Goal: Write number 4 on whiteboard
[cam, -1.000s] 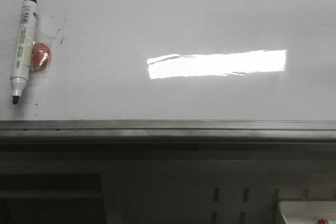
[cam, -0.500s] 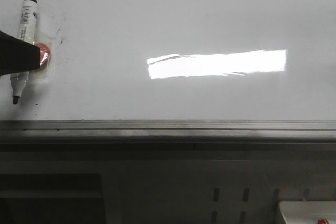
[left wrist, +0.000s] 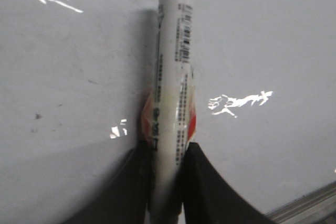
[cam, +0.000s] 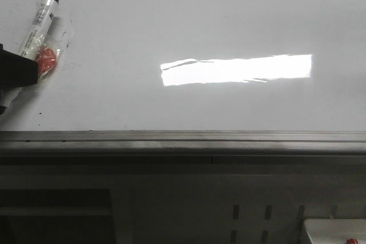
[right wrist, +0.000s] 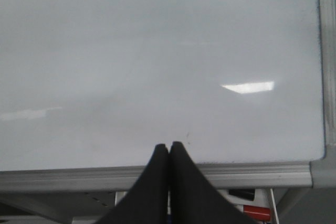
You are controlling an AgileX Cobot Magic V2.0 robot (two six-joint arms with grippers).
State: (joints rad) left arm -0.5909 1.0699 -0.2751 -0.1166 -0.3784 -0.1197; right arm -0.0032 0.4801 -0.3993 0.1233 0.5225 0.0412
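The whiteboard is glossy white with a bright rectangular glare and a grey bottom rail. No number 4 shows on it; only small faint smudges do. A white marker pen with a black end cap and a red-orange patch at mid-barrel lies tilted at the far left. My left gripper is shut on the marker's lower barrel, its black fingers on both sides of it. My right gripper is shut and empty, over the board's bottom rail; it is out of the front view.
Below the rail is a dark grey frame with slots. A white box with a red part sits at the lower right. In the right wrist view the board's right corner and a black and red object below it show.
My left gripper came in from the left edge and closed on the marker. The marker has tilted, its cap end swung up and to the right, its tip now at the left edge.
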